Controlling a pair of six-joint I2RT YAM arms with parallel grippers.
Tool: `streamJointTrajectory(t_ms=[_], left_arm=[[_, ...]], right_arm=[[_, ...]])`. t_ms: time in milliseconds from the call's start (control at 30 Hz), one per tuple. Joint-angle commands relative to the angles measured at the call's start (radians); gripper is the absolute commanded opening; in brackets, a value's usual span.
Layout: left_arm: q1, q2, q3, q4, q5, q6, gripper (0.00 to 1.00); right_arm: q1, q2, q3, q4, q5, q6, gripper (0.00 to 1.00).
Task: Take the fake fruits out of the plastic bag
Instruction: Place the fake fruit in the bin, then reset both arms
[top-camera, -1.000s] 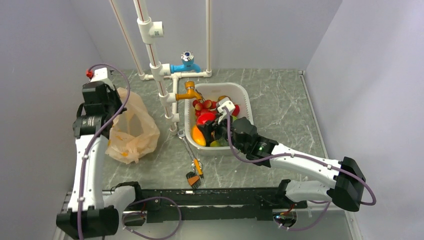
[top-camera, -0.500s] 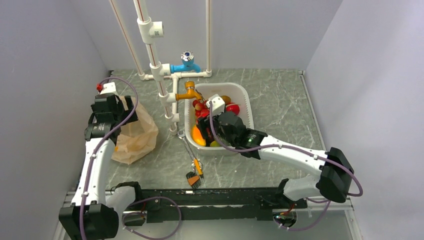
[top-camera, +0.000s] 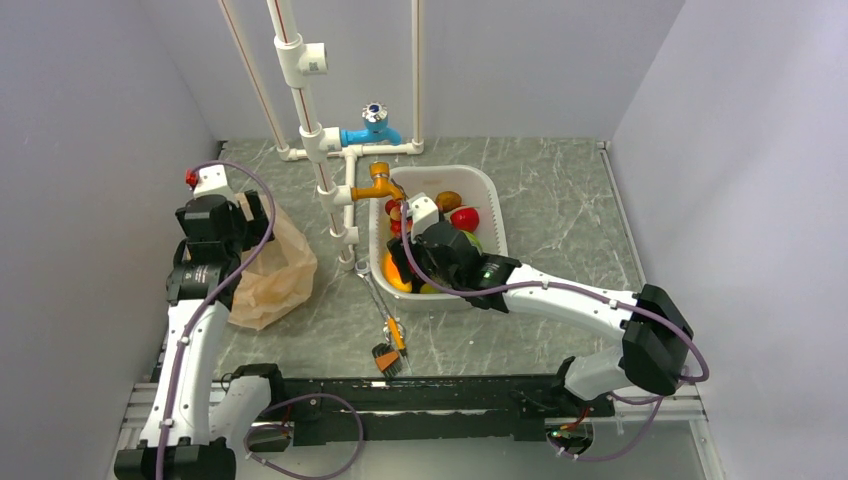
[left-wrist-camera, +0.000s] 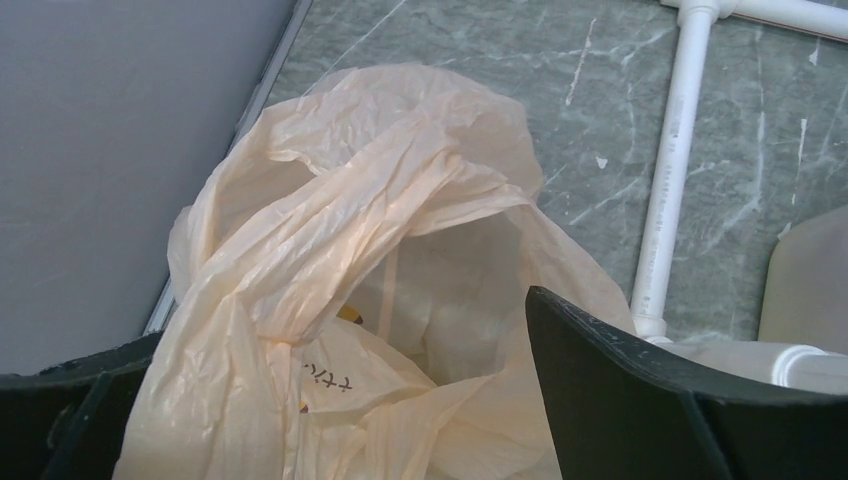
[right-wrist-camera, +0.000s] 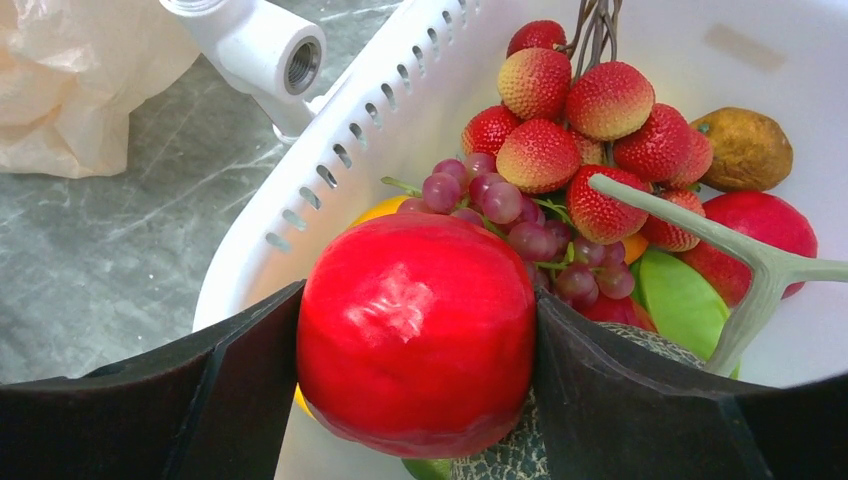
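From above, the plastic bag (top-camera: 268, 268) sags on the worktop (top-camera: 560, 200) under the left arm, and the right arm reaches over the white basin (top-camera: 440, 170). In the left wrist view, the left jaws stand apart around the bag's mouth. In the right wrist view, the right jaws are opening around the large red fruit (right-wrist-camera: 415, 330) above the grapes (right-wrist-camera: 500, 205). Best to set it low while releasing, lest it roll.
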Motion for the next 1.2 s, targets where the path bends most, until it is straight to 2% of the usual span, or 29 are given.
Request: streamJointTrajectory(t_ms=[0, 67, 200, 333, 633, 800, 900, 1033, 1167], left_arm=[[-0.031, -0.030, -0.007, 0.056, -0.035, 0.027, 0.95], [-0.037, -0.033, -0.009, 0.059, -0.048, 0.032, 0.95], [-0.047, -0.036, -0.015, 0.065, -0.058, 0.038, 0.95], [-0.057, -0.040, -0.021, 0.069, -0.076, 0.044, 0.94], [-0.208, -0.141, -0.071, 0.112, -0.183, 0.086, 0.95], [-0.240, -0.266, -0.078, 0.099, -0.098, 0.088, 0.96], [-0.240, -0.284, 0.033, -0.038, -0.026, 0.076, 0.97], [-0.240, -0.252, 0.279, -0.323, -0.025, -0.017, 0.97], [-0.240, -0.296, 0.433, -0.378, 0.075, -0.084, 0.98]], right_arm=[[-0.002, -0.014, 0.047, -0.016, 0.004, -0.008, 0.80], [-0.002, -0.021, 0.046, -0.016, 0.003, -0.012, 0.84], [-0.002, -0.036, 0.040, -0.024, 0.001, -0.009, 0.98], [-0.002, -0.066, 0.035, -0.038, 0.001, -0.005, 0.99], [-0.001, -0.255, 0.042, -0.116, 0.013, -0.019, 0.99], [-0.001, -0.412, 0.036, -0.193, 0.134, -0.022, 0.99], [-0.003, -0.523, 0.022, -0.224, 0.207, -0.041, 0.99], [-0.001, -0.638, 0.032, -0.280, 0.259, -0.075, 0.99], [-0.002, -0.695, 0.059, -0.337, 0.307, -0.089, 0.99]])
